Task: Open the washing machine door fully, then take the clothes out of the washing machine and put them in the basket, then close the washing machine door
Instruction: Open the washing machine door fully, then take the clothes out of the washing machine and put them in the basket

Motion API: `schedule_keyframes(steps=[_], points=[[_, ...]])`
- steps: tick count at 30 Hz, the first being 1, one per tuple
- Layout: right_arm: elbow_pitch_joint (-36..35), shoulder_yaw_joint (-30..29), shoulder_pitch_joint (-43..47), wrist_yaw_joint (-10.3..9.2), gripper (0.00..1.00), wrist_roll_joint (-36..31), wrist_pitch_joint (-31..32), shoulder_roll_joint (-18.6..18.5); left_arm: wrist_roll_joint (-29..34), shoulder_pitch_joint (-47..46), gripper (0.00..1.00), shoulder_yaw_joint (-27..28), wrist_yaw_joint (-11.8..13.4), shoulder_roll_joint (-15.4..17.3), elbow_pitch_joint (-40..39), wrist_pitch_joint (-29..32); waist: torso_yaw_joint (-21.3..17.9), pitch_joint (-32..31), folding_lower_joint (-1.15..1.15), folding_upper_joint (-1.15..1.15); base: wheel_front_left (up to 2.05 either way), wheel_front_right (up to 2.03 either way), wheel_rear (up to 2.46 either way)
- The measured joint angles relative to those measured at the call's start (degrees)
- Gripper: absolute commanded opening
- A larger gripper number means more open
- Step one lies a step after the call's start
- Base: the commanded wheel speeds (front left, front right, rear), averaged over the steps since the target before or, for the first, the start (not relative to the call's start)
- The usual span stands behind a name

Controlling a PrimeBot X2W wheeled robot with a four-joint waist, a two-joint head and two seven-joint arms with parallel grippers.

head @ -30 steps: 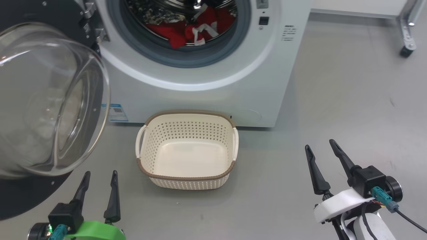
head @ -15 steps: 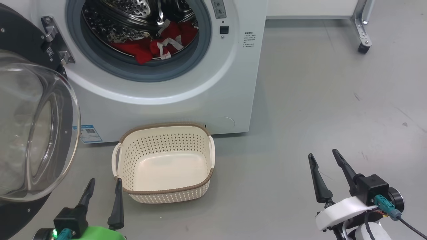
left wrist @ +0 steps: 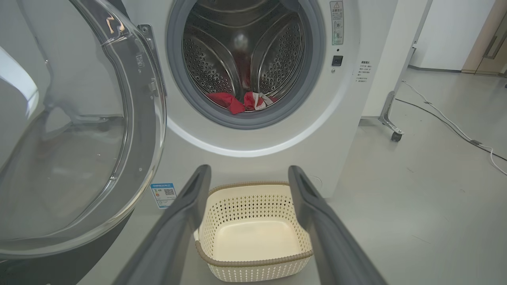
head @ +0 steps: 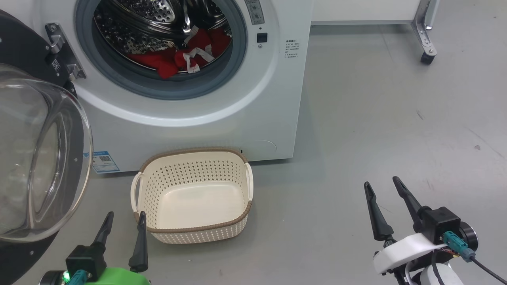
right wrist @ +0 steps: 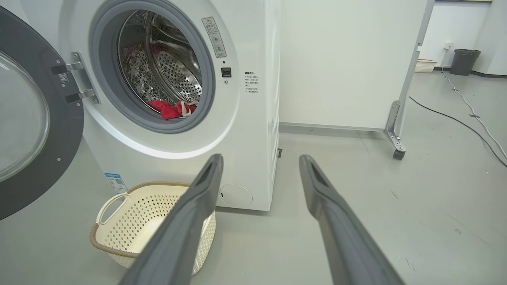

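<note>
Our left gripper (head: 125, 217) carries two long dark tapering fingers (head: 139, 241) on a bright green shell (head: 119, 277), our right gripper (head: 380, 183) the same on a white shell (head: 400, 245), with a teal connector (head: 455, 240) and black cable (head: 489, 267).

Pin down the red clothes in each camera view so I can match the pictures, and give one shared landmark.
Head view: clothes at the bottom of the drum, upper left of centre.
Left wrist view: clothes just above centre, low in the drum.
Right wrist view: clothes left of centre, low in the drum.
Shared landmark: the basket standing below the drum opening.
</note>
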Motion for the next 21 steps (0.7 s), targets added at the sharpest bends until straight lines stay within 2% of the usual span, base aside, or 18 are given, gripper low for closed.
schedule_keyframes(steps=[21], points=[[-0.34,0.56,0.61,-0.60,1.00,0.25,0.00,0.01,0.47,0.92,1.00,-0.38,0.69,-0.03,-1.71,0.85,-0.26,-0.13,0.00,0.00,0.03,-0.03,0.00]])
